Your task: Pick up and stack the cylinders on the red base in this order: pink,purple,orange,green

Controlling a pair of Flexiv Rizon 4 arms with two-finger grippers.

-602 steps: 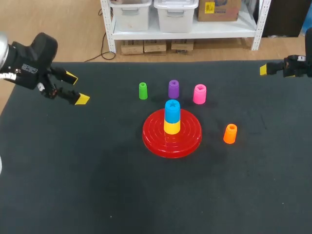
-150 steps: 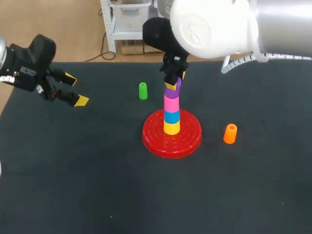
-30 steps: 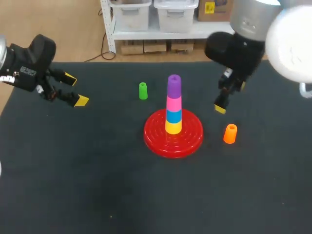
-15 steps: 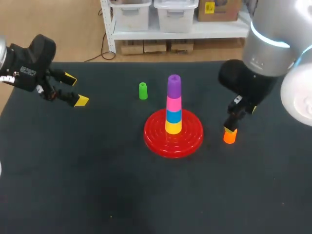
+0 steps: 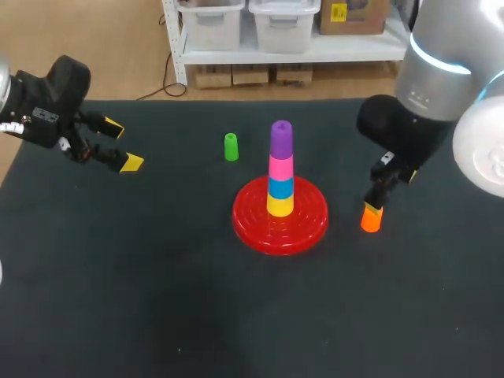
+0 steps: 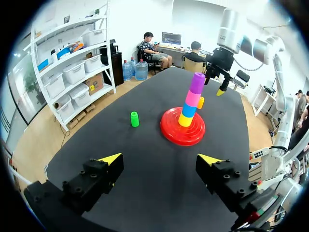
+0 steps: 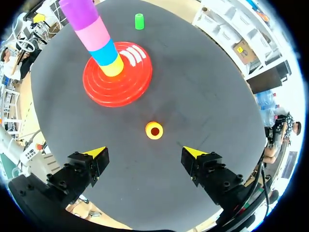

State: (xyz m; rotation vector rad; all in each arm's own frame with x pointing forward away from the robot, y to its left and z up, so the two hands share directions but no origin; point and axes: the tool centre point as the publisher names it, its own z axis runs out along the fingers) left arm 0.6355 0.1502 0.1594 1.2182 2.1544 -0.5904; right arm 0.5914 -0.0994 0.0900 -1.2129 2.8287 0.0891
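Now the orange step is in hand: the round ribbed red plastic base already carries a tower topped by the pink plastic cylinder and the purple plastic cylinder. The small hollow orange plastic cylinder stands upright on the dark mat, to the right of the base and apart from its rim. The right gripper hangs over it with fingers spread wide, holding nothing. Next it should sink until the fingers flank the orange wall, then close. A second ago this gripper was higher, nearer the base; five seconds ago it was at the tower with the purple piece. The small green plastic cylinder waits behind the base to its left, and the left gripper sits far left of the base, wide open and empty
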